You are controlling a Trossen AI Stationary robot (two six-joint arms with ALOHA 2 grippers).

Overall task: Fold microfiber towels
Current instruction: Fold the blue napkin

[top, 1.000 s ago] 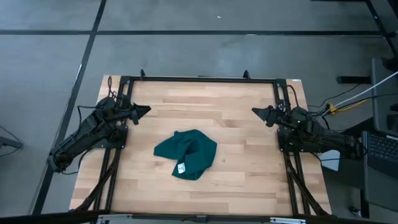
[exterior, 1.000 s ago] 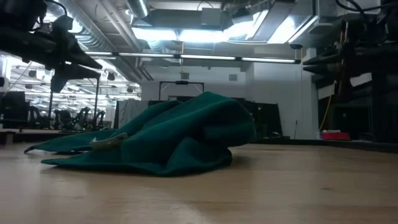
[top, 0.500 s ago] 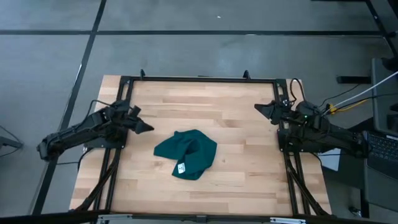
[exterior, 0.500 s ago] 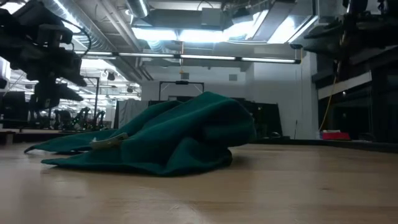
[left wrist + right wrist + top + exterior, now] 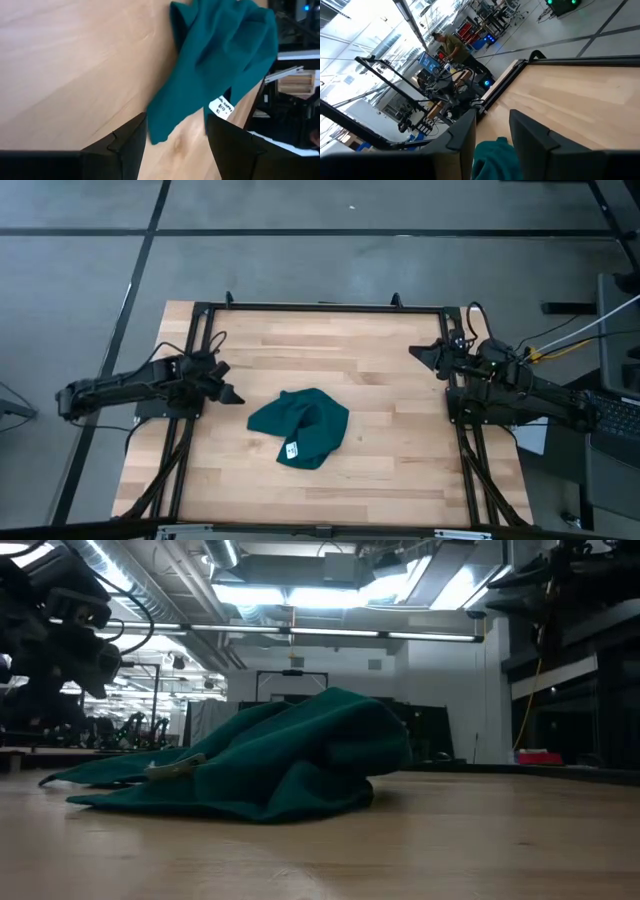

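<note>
The towel (image 5: 299,426) lies crumpled at centre frame of the high view on the tabletop (image 5: 330,340), its tag (image 5: 291,449) at its lower edge. Your left gripper (image 5: 226,393) sits just left of the towel, fingers (image 5: 127,145) released and grasping nothing. Your right gripper (image 5: 424,354) waits at right of frame, also released and well apart from the towel. Risk: closing on a bunched layer instead of one corner will drag the whole heap. Locate a single edge before you grasp.
</note>
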